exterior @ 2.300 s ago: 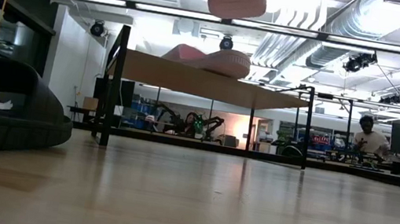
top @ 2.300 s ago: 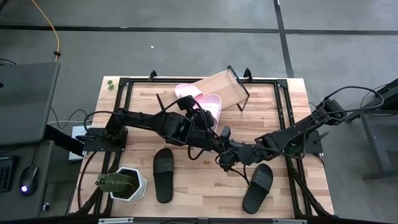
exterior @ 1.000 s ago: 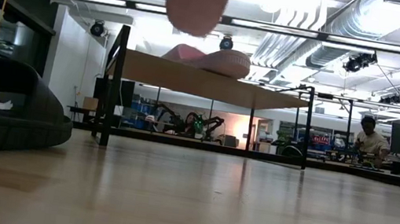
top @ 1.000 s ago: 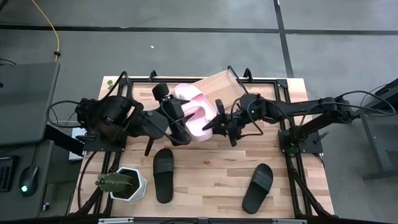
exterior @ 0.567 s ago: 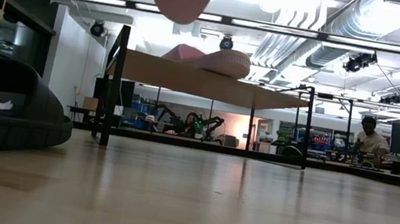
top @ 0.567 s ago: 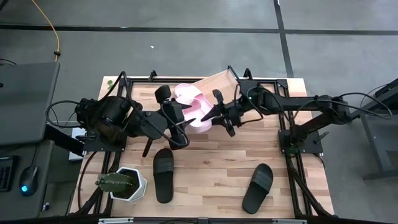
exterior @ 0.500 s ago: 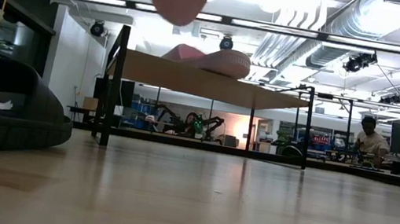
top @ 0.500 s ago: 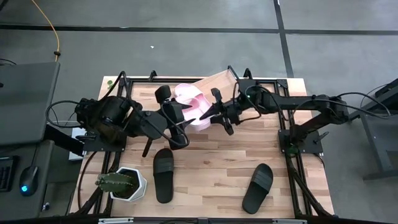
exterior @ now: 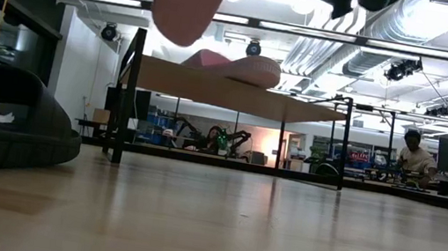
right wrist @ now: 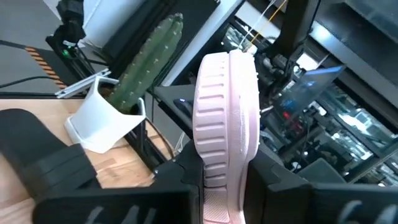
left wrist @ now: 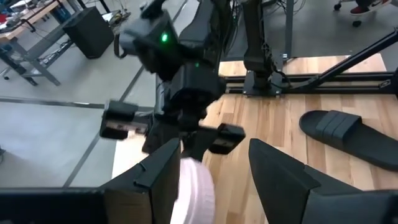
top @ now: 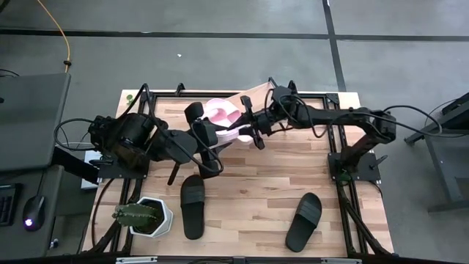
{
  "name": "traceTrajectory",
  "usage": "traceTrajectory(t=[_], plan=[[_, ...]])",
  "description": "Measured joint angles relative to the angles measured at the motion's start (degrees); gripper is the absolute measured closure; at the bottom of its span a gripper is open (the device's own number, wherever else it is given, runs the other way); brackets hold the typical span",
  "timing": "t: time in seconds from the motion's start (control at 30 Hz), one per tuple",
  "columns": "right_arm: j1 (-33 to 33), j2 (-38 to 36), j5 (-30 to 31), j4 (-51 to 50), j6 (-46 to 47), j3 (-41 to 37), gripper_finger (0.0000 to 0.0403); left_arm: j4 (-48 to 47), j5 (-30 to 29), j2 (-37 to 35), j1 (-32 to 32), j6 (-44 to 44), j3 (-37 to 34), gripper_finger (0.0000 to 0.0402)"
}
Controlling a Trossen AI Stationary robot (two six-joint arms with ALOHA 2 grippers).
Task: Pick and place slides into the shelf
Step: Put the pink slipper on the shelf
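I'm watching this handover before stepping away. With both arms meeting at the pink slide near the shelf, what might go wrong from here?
1. The right gripper pinches the pink slide only by its edge; it may slip or swing.
2. The left gripper is open right beside it, so the arms could knock together.
3. Another pink slide already lies on the shelf; a careless placement may shove it off.

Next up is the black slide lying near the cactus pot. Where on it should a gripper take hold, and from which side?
Take the black slide by its wide strap, coming straight down from above. It lies flat, sole down, lengthwise toward the front edge, so the raised strap is probably the easiest part to pinch. The cactus pot stands close on the left arm's side, so stay clear of it.
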Motion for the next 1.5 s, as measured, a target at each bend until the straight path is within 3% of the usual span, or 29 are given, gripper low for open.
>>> traceTrajectory(t=[0.8,1.5], plan=[[-3.6,11.5,-5.0,1.9,3.8,7.7,0.0367,0.5,3.4,0.0,0.0,-0.2,0.0,0.0224],[-5.8,12.0,-4.3,-3.8,1.4,7.6,0.0367,0.4,3.4,0.0,0.0,-0.7,0.0,0.0224]])
